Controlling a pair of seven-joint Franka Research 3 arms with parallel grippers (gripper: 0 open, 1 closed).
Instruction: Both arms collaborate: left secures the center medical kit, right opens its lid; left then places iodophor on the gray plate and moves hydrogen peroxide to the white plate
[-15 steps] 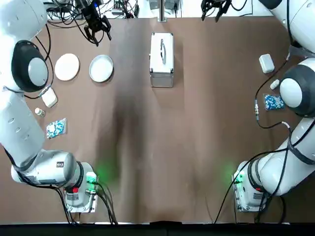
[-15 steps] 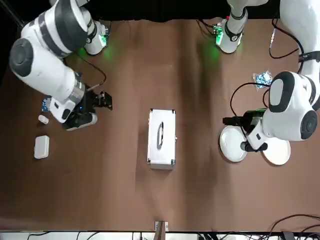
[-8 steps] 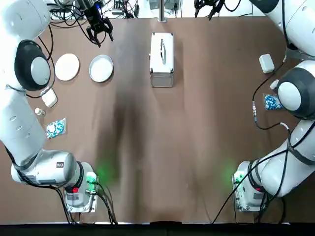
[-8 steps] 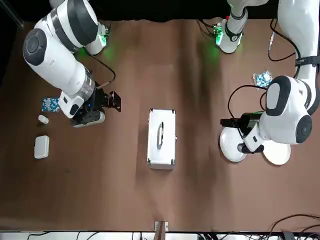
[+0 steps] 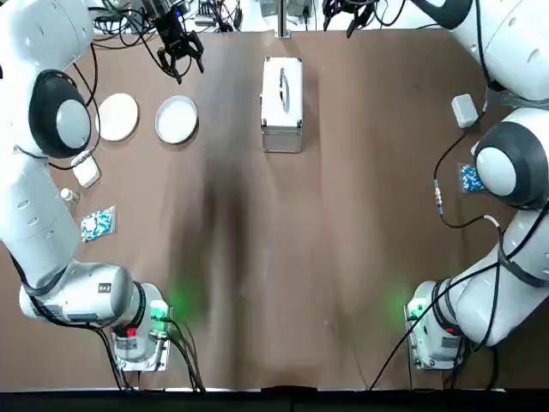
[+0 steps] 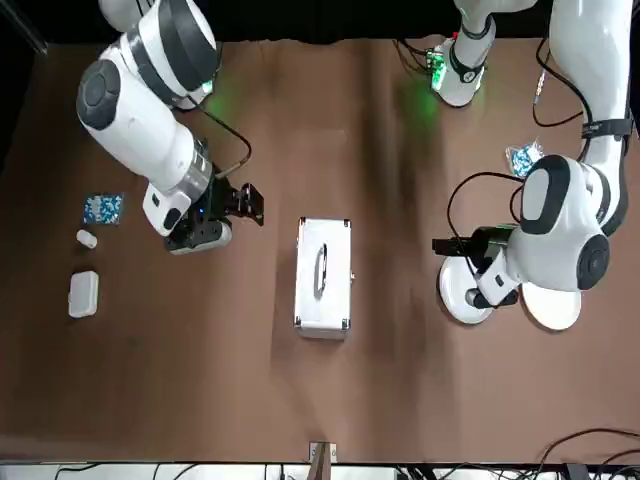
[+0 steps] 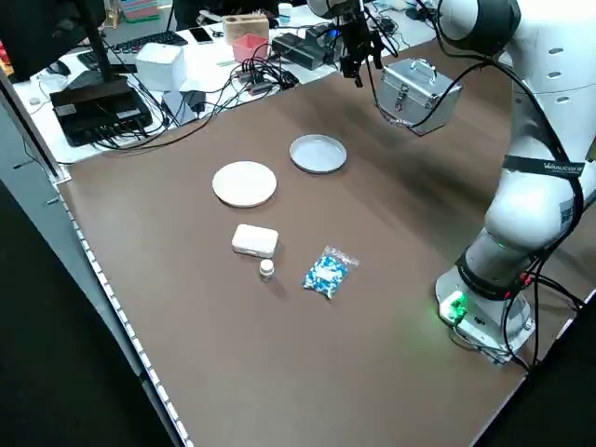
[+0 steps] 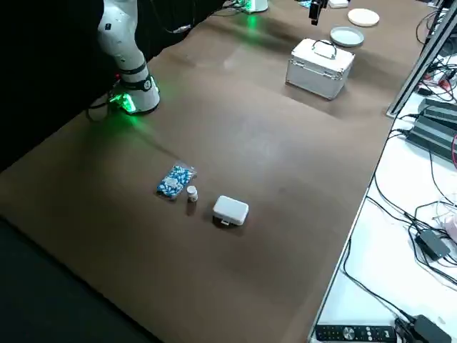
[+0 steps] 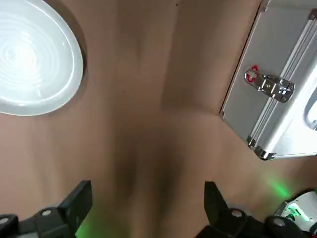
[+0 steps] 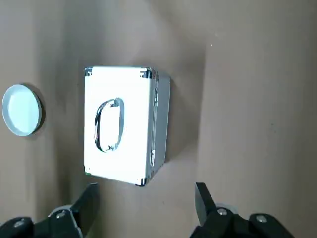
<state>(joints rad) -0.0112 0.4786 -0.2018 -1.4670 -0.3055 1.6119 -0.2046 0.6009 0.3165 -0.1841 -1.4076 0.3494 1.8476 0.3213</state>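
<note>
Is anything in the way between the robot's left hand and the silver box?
Nothing I can see: only bare table lies between the left gripper and the silver box. The gray plate is off to the side.

The tabletop (image 5: 343, 283) is plain brown. The medical kit (image 8: 320, 68) is silver-white, its lid (image 10: 118, 121) bright white under a silvery handle (image 10: 121, 126). The gray plate (image 7: 318, 154) looks pale gray-white, the white plate (image 7: 244, 184) creamier. The packet (image 7: 329, 272) is mottled blue and white. The small bottle (image 7: 266, 269) seems all white. Both end effectors, left (image 9: 148, 206) and right (image 10: 147, 208), are black.
</note>
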